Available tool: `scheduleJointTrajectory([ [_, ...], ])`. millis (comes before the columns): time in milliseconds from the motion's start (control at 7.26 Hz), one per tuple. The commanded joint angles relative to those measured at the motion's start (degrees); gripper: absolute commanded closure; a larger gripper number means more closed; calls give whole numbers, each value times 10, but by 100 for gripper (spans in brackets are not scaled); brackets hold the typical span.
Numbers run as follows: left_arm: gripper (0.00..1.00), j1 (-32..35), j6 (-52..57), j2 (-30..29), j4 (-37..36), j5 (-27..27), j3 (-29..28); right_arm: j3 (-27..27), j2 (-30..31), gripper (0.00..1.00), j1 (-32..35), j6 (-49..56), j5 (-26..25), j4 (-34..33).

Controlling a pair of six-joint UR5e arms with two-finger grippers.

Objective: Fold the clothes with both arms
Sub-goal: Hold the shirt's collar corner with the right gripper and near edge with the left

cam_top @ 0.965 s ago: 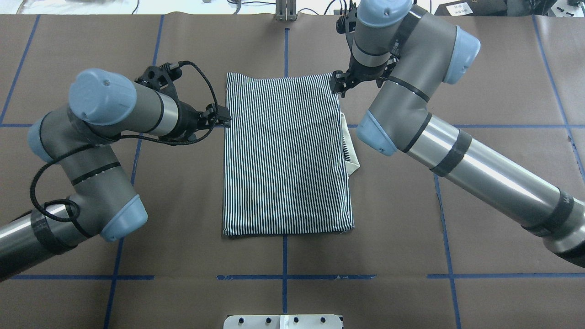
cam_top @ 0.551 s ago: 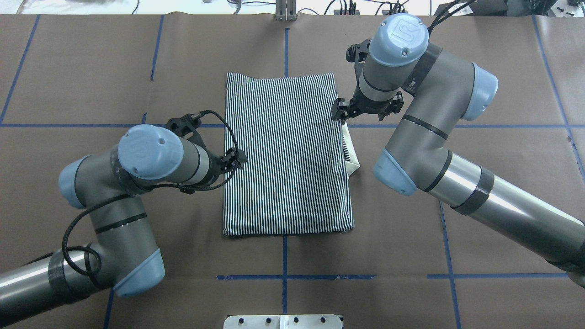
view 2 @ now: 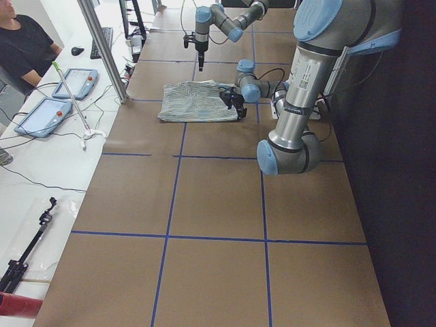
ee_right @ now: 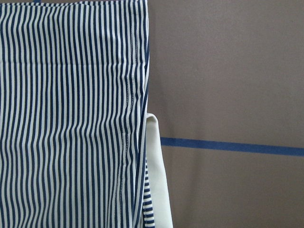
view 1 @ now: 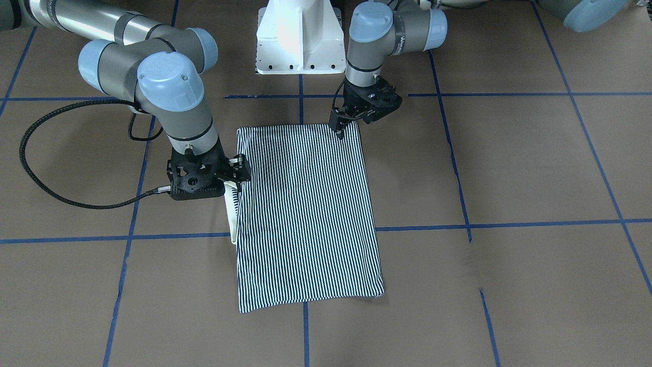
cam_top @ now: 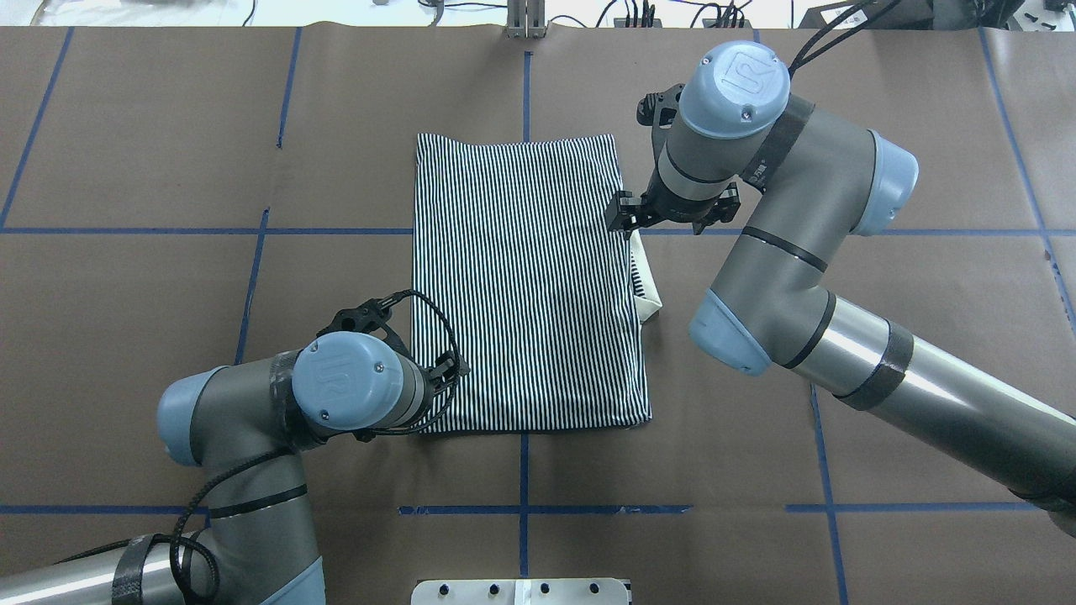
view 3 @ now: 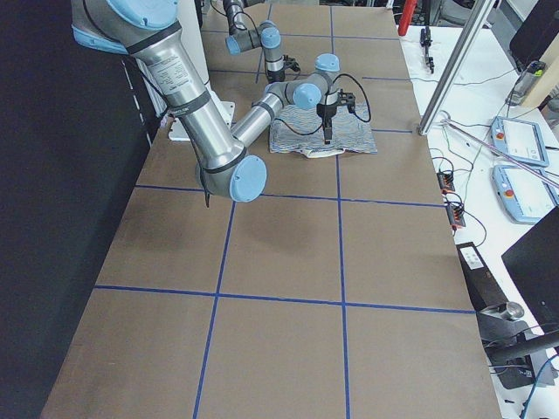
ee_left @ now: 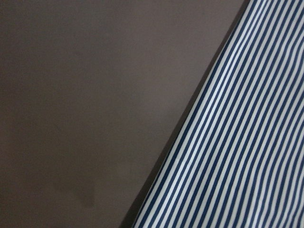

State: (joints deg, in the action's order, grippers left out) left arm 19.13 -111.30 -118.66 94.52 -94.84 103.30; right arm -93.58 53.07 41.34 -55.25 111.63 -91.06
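Observation:
The striped polo shirt (cam_top: 530, 286) lies flat on the table as a folded rectangle, and it also shows in the front view (view 1: 305, 214). Its cream collar (cam_top: 646, 290) pokes out from under the right edge. My left gripper (cam_top: 450, 374) points down at the shirt's near left corner, with its fingers open and no cloth in them (view 1: 340, 127). My right gripper (cam_top: 622, 217) sits at the shirt's right edge, just beyond the collar (view 1: 232, 214). It is open. The right wrist view shows the shirt's edge and the collar (ee_right: 156, 180), but no fingers.
The table is covered in brown paper (cam_top: 883, 336) marked with blue tape lines. The white pedestal base (view 1: 298, 46) stands at the robot's side of the table. A person (view 2: 24, 48) sits by a white side table with tablets, beyond the far edge.
My left gripper has moved along the shirt's left edge from the far part to the near corner. My right gripper has moved from the far right corner to mid-edge. The shirt has not moved.

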Motion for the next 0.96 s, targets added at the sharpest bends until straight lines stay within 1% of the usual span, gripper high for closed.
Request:
scheduleJointTrajectory([
  [0,3,-4,-6,-2,-16,4,-5,0,-2,0,-1,0,0,0],
  [138,6,-4,-6,-2,-15,4,-5,0,-2,0,-1,0,-1,1],
  [413,7,-10,-5,-3,-14,4,-11,-2,-1,0,-1,0,-2,1],
  [551,12,-9,-5,-9,-14,4,-18,-2,-1,0,-1,0,-1,1],
  [689,26,-9,-6,-10,-14,4,-18,-2,-1,0,-1,0,-2,1],
  [827,48,-9,-6,-16,-14,4,-18,-1,0,0,-1,0,-2,2],
])
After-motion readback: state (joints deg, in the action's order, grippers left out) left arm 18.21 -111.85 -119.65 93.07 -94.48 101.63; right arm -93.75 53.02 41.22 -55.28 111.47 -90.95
